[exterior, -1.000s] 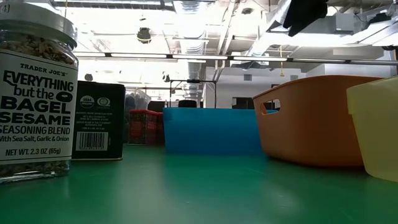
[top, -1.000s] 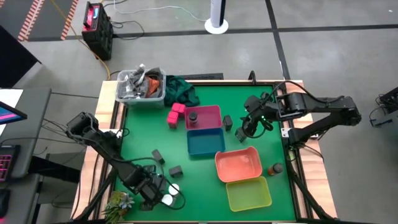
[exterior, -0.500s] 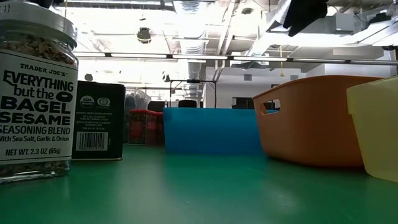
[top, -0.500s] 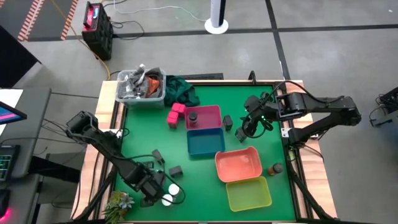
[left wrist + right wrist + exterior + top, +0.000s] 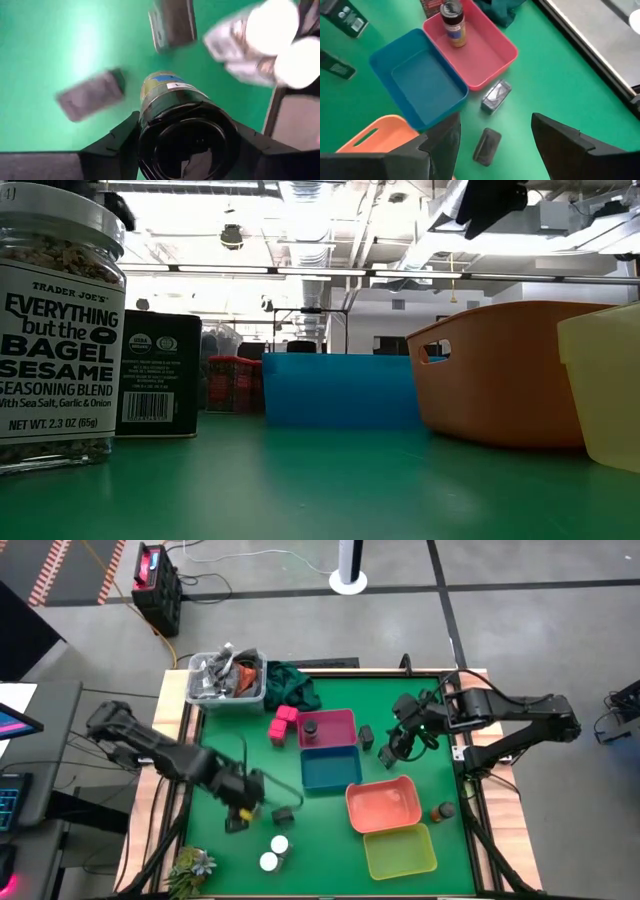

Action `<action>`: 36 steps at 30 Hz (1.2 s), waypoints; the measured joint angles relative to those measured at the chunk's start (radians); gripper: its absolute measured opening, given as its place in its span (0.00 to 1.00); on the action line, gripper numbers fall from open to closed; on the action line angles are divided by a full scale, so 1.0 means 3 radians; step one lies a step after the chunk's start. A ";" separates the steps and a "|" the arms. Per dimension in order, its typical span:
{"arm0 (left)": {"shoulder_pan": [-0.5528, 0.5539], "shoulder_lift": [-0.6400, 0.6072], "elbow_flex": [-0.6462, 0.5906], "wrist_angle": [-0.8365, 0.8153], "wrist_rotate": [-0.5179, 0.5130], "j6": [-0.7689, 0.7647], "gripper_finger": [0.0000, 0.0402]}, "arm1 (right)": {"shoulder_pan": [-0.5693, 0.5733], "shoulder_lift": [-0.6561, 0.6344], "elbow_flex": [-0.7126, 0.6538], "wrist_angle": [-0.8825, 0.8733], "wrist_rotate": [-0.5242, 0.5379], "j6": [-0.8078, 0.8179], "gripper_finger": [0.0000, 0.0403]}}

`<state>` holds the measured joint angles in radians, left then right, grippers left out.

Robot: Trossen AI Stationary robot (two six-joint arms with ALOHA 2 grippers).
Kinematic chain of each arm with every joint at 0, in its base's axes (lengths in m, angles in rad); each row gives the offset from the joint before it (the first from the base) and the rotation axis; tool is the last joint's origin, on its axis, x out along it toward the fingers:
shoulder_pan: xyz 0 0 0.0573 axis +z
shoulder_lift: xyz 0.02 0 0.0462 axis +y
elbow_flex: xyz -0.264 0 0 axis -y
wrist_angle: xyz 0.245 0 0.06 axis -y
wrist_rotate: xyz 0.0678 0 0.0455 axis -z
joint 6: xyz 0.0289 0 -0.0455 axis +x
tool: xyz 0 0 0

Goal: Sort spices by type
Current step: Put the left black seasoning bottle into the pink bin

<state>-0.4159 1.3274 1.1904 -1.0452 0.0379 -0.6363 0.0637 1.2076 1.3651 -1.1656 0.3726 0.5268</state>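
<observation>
1. At the left, the left gripper (image 5: pixel 243 804) hangs over the green mat (image 5: pixel 225 755). Its fingers (image 5: pixel 117 142) are pinched on either side of a dark-capped spice jar (image 5: pixel 182 127) with a yellowish label, carried cap towards the wrist.
2. Just beside it on the mat lies a dark grey box (image 5: pixel 283 812). Two white-capped jars (image 5: pixel 274 852) stand close together nearer the front edge. In the low view one of them fills the left side with its sesame seasoning label (image 5: pixel 60 330).
3. Back at the far left corner sits a clear bin (image 5: pixel 225 680) of grey clutter, with a dark green cloth (image 5: pixel 292 686) next to it.
4. Bright pink blocks (image 5: pixel 283 722) sit touching the left wall of the pink tray (image 5: pixel 340 720). One dark-capped tray jar (image 5: pixel 453 22) stands upright inside that tray.
5. The blue tray (image 5: pixel 330 770) lies up against the pink one. The salmon tray (image 5: pixel 383 805) and the yellow-green tray (image 5: pixel 400 850) lie further right and nearer the front.
6. The right gripper (image 5: pixel 398 747) hovers to the right of the pink tray with its fingers (image 5: pixel 555 145) spread wide and nothing between them. Two small boxes (image 5: pixel 491 120) lie on the mat below it.
7. A lone brown jar (image 5: pixel 443 811) stands by the right edge, near the salmon tray.
</observation>
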 joint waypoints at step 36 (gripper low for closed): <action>0.2413 0.2383 0.2512 0.0063 0.0308 0.2533 0.51 | 0.0507 0.0038 0.0001 -0.0104 0.0256 0.1382 0.67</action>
<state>0.3080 2.0422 1.9441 -1.0264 0.1303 0.1235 0.2158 1.2190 1.3654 -1.1969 0.4493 0.9414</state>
